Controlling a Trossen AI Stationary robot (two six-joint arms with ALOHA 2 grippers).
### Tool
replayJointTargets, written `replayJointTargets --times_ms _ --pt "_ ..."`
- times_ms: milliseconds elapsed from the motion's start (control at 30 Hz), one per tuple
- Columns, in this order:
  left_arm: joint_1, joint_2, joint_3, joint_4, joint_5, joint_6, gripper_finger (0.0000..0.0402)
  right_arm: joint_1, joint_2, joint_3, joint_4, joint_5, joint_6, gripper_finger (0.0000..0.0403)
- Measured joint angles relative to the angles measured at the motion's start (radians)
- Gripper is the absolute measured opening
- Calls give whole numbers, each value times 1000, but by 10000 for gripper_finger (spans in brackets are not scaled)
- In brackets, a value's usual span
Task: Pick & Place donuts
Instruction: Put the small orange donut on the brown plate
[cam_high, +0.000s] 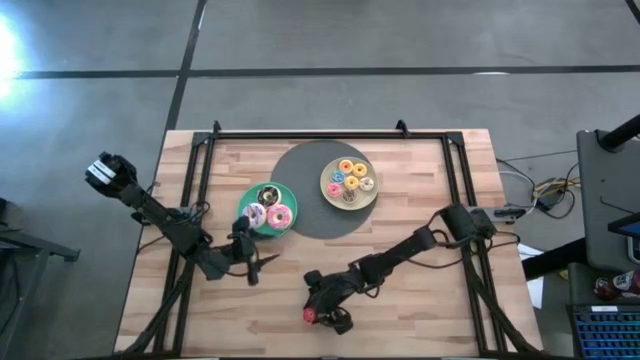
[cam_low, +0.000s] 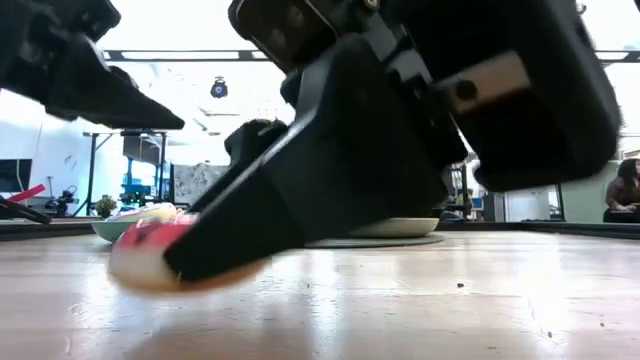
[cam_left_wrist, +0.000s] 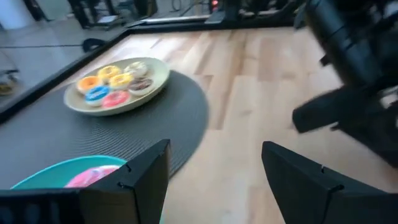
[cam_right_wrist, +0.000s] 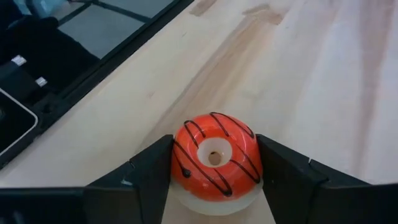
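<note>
Gripping a red donut (cam_right_wrist: 215, 158) at table's 6 o'clock, R gripper (cam_high: 322, 315) jaws clamp it. L gripper (cam_high: 250, 262), jaws apart, sits nearby. Teal plate (cam_high: 250, 196): 3 donuts; yellow plate (cam_high: 330, 195): approx. 6.

The right arm reaches from the right side of the frame toward the lower centre, forearm low and stretched out. Its right claw (cam_high: 318, 316) sits at the lower centre, fingers (cam_right_wrist: 144, 180) closed against both sides of a red donut (cam_right_wrist: 215, 157). The left arm extends from the upper left toward the centre-left. Its left claw (cam_high: 253, 262) has the fingers (cam_left_wrist: 147, 173) spread apart, gripping nothing.
</note>
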Motion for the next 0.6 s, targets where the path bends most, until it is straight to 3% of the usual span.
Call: replayJointTargets --times_ms 167,333,600 --pt "5 -12 -4 -18 -42 33 227 -16 -41 -1 -54 1 -21 207" --pt "43 -62 -30 16 6 86 227 -33 -75 -3 -98 1 -42 207" --pt "176 -155 -200 408 198 268 227 -70 -156 -59 -142 2 -49 207"
